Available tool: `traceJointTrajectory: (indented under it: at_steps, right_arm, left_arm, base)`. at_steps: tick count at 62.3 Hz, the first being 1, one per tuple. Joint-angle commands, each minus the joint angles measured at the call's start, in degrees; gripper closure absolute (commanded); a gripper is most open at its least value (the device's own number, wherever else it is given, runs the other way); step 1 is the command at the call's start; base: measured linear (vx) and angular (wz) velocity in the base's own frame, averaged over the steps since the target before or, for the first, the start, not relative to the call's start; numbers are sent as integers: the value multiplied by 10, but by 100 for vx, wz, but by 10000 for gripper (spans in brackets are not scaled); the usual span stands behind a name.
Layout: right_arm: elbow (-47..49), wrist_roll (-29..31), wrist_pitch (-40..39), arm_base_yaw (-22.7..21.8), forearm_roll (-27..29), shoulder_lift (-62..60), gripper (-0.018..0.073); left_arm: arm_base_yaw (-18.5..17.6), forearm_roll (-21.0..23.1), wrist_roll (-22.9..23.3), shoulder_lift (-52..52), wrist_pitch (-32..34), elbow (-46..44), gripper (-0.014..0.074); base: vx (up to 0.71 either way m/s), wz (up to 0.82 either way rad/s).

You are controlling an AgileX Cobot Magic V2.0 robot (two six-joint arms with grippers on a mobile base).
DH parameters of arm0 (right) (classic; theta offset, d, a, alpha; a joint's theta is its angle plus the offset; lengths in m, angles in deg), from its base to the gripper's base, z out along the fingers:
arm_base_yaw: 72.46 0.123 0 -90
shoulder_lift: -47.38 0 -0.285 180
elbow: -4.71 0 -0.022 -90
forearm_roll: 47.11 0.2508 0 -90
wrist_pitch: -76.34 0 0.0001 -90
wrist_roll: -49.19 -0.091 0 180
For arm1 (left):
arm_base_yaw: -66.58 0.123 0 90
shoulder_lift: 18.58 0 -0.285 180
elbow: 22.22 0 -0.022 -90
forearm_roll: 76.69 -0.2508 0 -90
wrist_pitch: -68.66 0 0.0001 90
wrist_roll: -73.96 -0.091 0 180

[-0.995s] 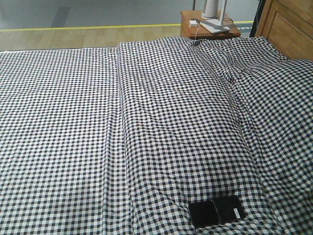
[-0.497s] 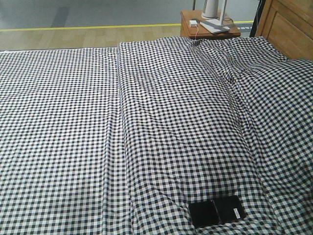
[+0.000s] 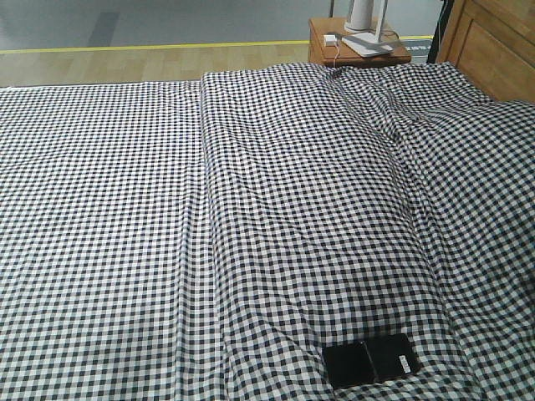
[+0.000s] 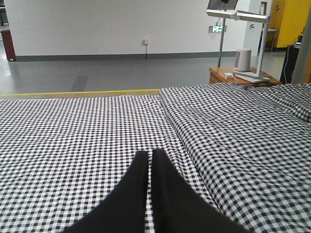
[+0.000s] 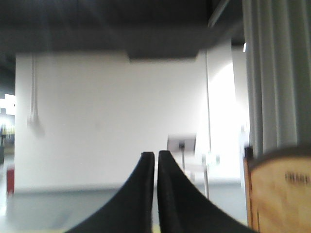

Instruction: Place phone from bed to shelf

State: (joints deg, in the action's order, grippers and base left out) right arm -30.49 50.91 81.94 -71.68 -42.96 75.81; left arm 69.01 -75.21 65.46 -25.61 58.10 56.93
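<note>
The black phone (image 3: pixel 371 360) lies flat on the bed (image 3: pixel 267 225), near the front edge and right of the middle, its white sticker toward the right end. The bed's black-and-white check sheet also fills the lower part of the left wrist view (image 4: pixel 87 131). My left gripper (image 4: pixel 150 154) hovers low over the sheet, shut, with nothing between its fingers. My right gripper (image 5: pixel 156 155) is raised and points at a white wall, shut and empty; that view is blurred. Neither gripper shows in the front view. The shelf is out of view.
A small brown nightstand (image 3: pixel 355 46) with a white lamp base and charger stands beyond the bed's far right corner. A wooden headboard (image 3: pixel 493 50) rises at the right. A desk lamp (image 4: pixel 243 29) stands over the nightstand. A wooden panel (image 5: pixel 279 194) is at the right.
</note>
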Motion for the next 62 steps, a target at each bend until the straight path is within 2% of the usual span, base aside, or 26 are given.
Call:
traceJointTrajectory:
  at_steps: [1, 8, 15, 25, 35, 39, 49, 53, 62]
  right_arm:
    - [65, 3, 38, -4, -3, 74, 547]
    - [104, 3, 114, -4, -3, 143, 502]
    - [109, 3, 147, -4, -2, 193, 424]
    - [108, 3, 172, -4, -1, 245, 188]
    - [108, -1, 178, -4, 0, 265, -109]
    - [108, -3, 170, -4, 0, 269, -170]
    - [116, -40, 189, -4, 2, 276, -158]
    - [139, -62, 240, -4, 2, 291, -144]
    - [203, -63, 327, -4, 1, 336, -113]
  left_arm:
    - [-2, 5, 3, 8, 41, -12, 595]
    - [-2, 5, 3, 8, 41, -12, 595]
    - [-2, 5, 3, 8, 41, -12, 595]
    - [-2, 5, 3, 8, 41, -12, 595]
    - [-2, 5, 3, 8, 41, -12, 595]
    - [-2, 5, 3, 8, 41, -12, 595]
    - [-2, 5, 3, 8, 41, -12, 595]
    - [-2, 5, 3, 8, 41, -12, 595]
    - [-2, 5, 3, 8, 41, -12, 595]
  base:
    - [0, 0]
    - [0, 0]
    - [0, 0]
    - [0, 0]
    - [0, 0]
    - [0, 0]
    - [0, 0]
    - [0, 0]
    - [0, 0]
